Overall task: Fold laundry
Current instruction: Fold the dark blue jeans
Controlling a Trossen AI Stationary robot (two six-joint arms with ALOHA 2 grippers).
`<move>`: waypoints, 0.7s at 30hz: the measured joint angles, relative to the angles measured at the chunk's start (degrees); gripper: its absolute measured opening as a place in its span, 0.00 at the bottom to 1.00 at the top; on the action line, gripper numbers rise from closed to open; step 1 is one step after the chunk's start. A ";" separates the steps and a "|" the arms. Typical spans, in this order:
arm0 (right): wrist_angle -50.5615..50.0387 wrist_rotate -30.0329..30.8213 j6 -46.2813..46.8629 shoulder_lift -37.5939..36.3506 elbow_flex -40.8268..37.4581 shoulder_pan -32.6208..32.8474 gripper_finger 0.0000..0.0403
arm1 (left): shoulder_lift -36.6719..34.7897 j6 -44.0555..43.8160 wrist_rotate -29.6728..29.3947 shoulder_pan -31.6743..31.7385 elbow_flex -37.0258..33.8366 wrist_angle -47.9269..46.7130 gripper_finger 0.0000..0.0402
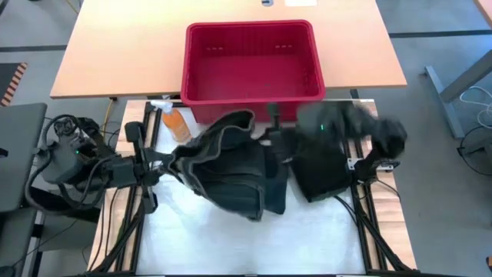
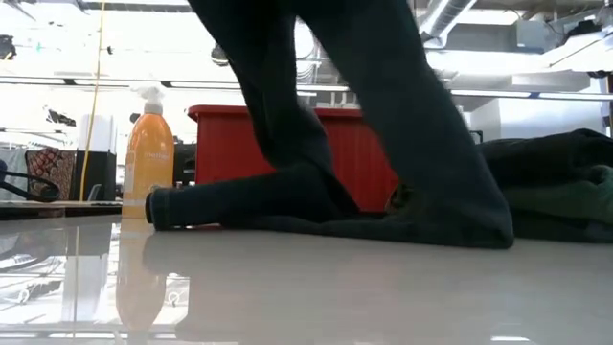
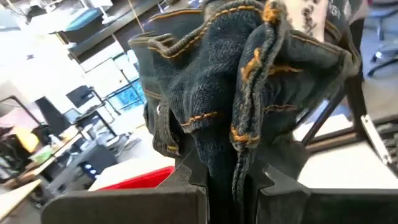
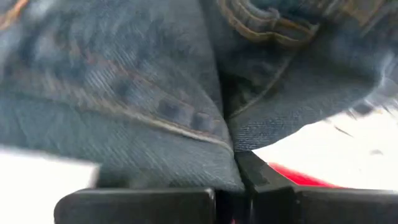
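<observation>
A pair of dark blue jeans (image 1: 234, 165) with orange stitching hangs between my two grippers above the white table. My left gripper (image 1: 174, 163) is shut on its left end and my right gripper (image 1: 278, 141) on its right end. In the low view the two legs (image 2: 383, 125) hang down, and their lower ends (image 2: 239, 206) lie on the table. More dark laundry (image 1: 323, 171) lies in a pile on the table's right side, seen low at the right (image 2: 556, 187). My left gripper pinches a bunched fold of the jeans' waistband (image 3: 231, 163) between its two fingers, coming in level from the table's left. Several layers of denim are gathered there and rise in front of the fingers. My right gripper pinches a denim edge beside a stitched seam (image 4: 231, 148) between its two fingers, coming from the table's right and slanting slightly down. The cloth spreads out from the hold, and the legs hang below with their ends on the table.
A red plastic basket (image 1: 254, 61) stands just beyond the table's far edge on a wooden table. An orange spray bottle (image 1: 175, 121) stands at the far left, near the left gripper. The near half of the white table (image 1: 254, 238) is bare.
</observation>
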 joint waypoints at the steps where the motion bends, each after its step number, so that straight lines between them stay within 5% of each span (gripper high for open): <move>1: 1.18 11.27 2.52 0.26 -0.14 0.44 0.08 | 0.05 0.49 -1.00 0.22 -0.01 -0.06 0.03; 3: 1.77 19.65 3.54 0.64 -0.21 0.27 0.08 | 0.04 1.88 -3.26 1.22 0.01 1.02 0.03; 6: -3.94 5.37 0.75 -0.23 -0.15 -0.08 0.08 | 0.31 4.06 -9.24 2.89 0.01 1.06 0.03; 7: -4.55 5.56 0.60 -0.18 -0.15 -0.02 0.08 | 0.51 5.13 -11.05 3.52 0.01 0.93 0.03; 10: -2.58 18.87 3.52 -0.32 -0.19 0.16 0.08 | 0.61 9.27 -11.74 6.94 -0.01 2.39 0.03; 15: 3.09 30.70 4.50 -0.55 -0.17 -2.94 0.08 | 0.44 21.07 -8.27 15.66 0.01 9.43 0.03; 21: 6.75 44.91 0.36 -1.04 -0.15 -4.36 0.08 | 0.51 34.74 10.18 26.78 -0.01 23.93 0.03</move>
